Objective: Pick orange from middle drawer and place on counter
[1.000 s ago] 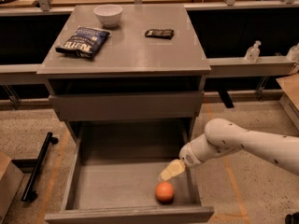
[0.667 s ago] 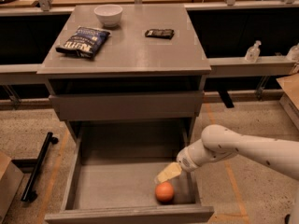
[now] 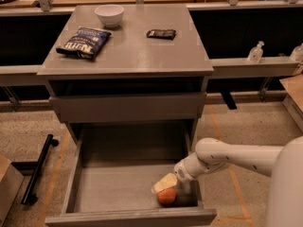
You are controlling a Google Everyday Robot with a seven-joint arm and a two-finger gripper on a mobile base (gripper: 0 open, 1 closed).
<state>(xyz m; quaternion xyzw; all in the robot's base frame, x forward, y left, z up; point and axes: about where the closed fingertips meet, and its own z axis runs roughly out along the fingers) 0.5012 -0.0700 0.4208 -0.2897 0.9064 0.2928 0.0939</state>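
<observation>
The orange (image 3: pixel 166 197) lies in the front right part of the open middle drawer (image 3: pixel 109 188), a wide grey tray pulled out of the grey cabinet. My gripper (image 3: pixel 165 184), with pale yellowish fingers, reaches down into the drawer from the right on a white arm and sits right over the orange, touching or nearly touching its top. The counter (image 3: pixel 130 44) is the flat grey top of the cabinet above.
On the counter stand a white bowl (image 3: pixel 109 14) at the back left, a dark blue snack bag (image 3: pixel 84 42) on the left and a small dark packet (image 3: pixel 161 33) at the back right. A ledge with bottles (image 3: pixel 255 52) is to the right. A black bar (image 3: pixel 38 169) lies on the floor at left.
My arm has lowered and moved left toward the front of the drawer, bringing the gripper down from above and right of the orange to directly over it. The orange has not moved.
</observation>
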